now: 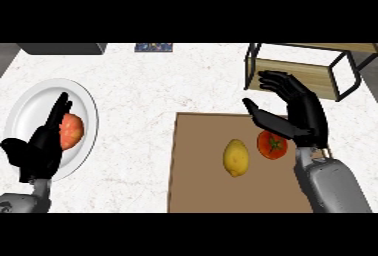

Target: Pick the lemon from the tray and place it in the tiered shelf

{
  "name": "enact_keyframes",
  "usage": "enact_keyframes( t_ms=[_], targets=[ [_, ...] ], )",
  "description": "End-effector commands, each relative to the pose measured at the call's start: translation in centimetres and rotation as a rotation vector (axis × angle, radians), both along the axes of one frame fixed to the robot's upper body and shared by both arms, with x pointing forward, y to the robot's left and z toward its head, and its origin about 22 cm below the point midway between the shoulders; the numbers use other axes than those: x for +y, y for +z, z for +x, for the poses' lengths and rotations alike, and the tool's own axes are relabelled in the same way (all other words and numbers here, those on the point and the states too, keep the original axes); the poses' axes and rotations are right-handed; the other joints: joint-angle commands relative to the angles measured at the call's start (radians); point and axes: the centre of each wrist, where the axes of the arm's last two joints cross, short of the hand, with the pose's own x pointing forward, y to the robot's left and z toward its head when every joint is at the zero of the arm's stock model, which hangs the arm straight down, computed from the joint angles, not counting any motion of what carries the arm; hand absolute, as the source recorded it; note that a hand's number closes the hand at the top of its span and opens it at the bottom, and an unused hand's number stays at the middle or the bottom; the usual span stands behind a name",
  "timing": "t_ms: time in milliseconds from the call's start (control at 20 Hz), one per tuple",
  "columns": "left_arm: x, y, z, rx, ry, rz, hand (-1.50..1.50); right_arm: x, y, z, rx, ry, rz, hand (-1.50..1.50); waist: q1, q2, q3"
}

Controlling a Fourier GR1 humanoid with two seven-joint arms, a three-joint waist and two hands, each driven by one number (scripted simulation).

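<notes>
A yellow lemon (236,157) lies on the brown tray (199,175), about in its middle. A red tomato (272,145) lies just right of it, partly under my right hand. My right hand (299,112) hovers open over the tray's far right corner, fingers close together and curved, thumb out toward the left; it holds nothing. The tiered shelf (310,67), black frame with wooden boards, stands at the far right, just beyond the right hand's fingertips. My left hand (40,147) rests open at the lower left, fingers up.
A white plate (29,107) at the left carries an orange-red fruit (71,131), partly behind my left hand. A dark grey box (63,48) and a small blue patterned item (153,47) sit along the counter's far edge.
</notes>
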Motion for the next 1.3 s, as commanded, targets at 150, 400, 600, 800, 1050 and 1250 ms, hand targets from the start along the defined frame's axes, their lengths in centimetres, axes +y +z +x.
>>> enact_keyframes(
  t_ms=[150,400,600,800,1050,1250],
  targets=[
    [-3.8,2.5,0.6,-0.083,0.061,-0.060,0.00,0.8,1.8,-3.5,-0.028,0.024,0.112,-1.50,-0.002,0.003,0.004],
    [-2.7,2.4,-0.6,-0.061,0.046,-0.062,0.00,-0.8,5.8,-5.5,0.080,0.197,-0.253,-1.50,-0.003,-0.006,0.001],
    [-3.6,3.0,0.0,-0.065,0.033,-0.055,0.00,0.4,9.2,-5.7,0.185,0.293,-0.490,-1.50,0.002,-0.003,0.000],
    [-3.3,1.7,-0.7,-0.063,0.042,-0.067,0.00,1.3,10.8,-5.9,0.259,0.225,-0.804,-1.50,0.014,-0.003,-0.004],
    [-2.9,3.4,-0.4,-0.078,0.018,-0.041,0.00,5.7,11.9,-6.3,0.392,0.173,-1.041,-1.50,0.030,-0.003,-0.002],
    [-3.1,2.1,-0.5,-0.066,0.038,-0.080,0.00,9.5,12.0,-5.4,0.467,0.160,-1.075,-1.50,0.024,0.003,0.000]
  ],
)
